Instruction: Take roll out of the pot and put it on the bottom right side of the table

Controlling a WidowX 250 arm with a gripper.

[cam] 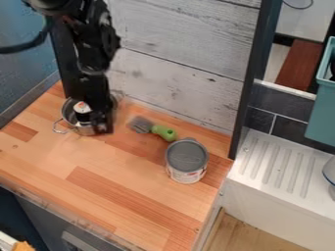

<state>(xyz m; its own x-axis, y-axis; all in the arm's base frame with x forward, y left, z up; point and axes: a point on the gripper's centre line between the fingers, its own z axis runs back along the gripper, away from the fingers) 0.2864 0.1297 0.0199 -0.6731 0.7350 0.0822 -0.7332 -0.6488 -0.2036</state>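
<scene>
Well, the hand hangs down at the metal pot on the counter — whether it is spread, pressed together or pinching, I cannot tell. The roll is in the pot, right by the hand. Further right lies a green-handled brush — then a grey-topped can, and beyond the counter a white ridged drainboard

One fixed camera, above front side of worktop, looking down at steep slant toward plank-patterned back wall. Middling-near: takes in most of worktop, edges running askew, plus white ribbed drainboard at right.
</scene>
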